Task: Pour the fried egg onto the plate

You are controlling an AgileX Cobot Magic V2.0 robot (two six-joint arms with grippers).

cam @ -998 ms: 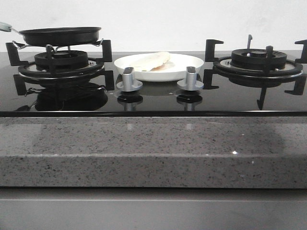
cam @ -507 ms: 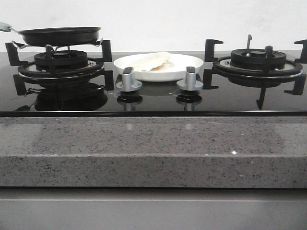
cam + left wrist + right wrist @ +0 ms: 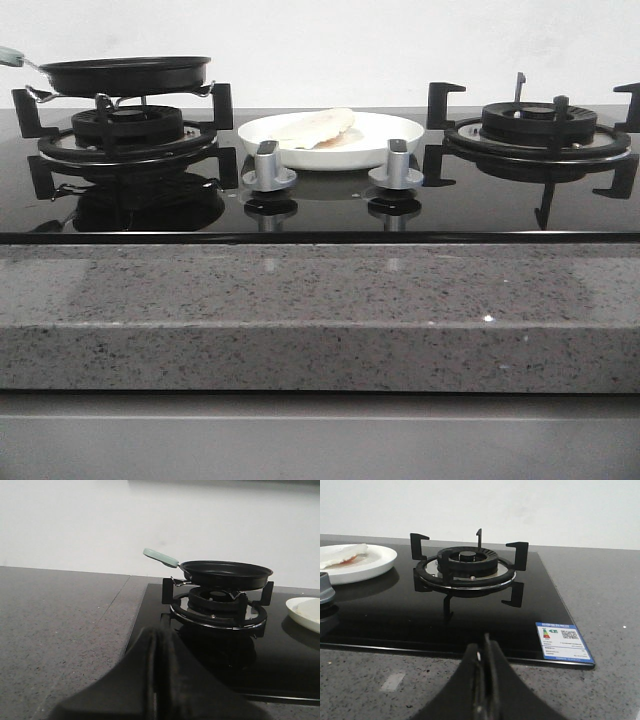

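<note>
Fried egg (image 3: 318,128) lies folded on white plate (image 3: 395,150), pale side up, bit of orange visible at edge in right wrist view. Plate sits on black glass hob between two burners, behind two silver knobs (image 3: 269,166). Black frying pan (image 3: 125,73) rests on left burner (image 3: 130,135), mint handle pointing left. Left gripper (image 3: 155,645) closed, empty, above counter near hob. Right gripper (image 3: 484,652) closed, empty, before right burner (image 3: 465,567).

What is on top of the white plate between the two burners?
The fried egg lies on the plate, folded, pale side up, some orange showing in the right wrist view. The plate's surface beneath it is hidden.
</note>
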